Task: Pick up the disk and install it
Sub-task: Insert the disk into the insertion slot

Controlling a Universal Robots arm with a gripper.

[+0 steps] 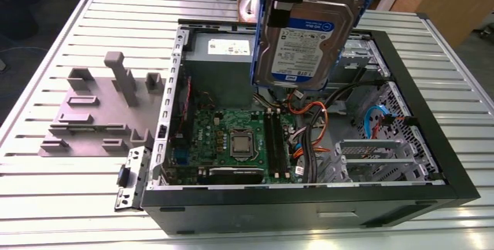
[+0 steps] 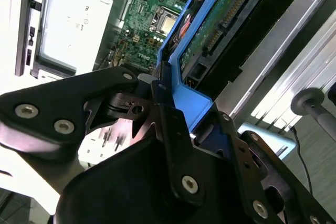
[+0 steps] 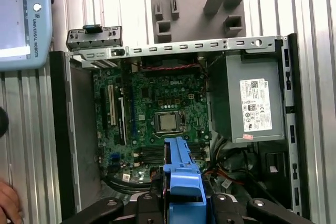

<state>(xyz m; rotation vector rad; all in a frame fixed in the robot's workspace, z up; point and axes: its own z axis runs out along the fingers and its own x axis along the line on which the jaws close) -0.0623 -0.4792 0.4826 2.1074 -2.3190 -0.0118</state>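
My black gripper is clamped on the blue side rail of the silver-grey rectangular metal disk, holding it upright in the air above the open black computer case.

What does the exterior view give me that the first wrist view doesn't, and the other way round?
Exterior view: the disk, labelled face out, hanging upright above the open case. First wrist view: the disk edge-on by its blue rail, plus a teach pendant and a hand beside the case. Both: motherboard, power supply, grey fixture.
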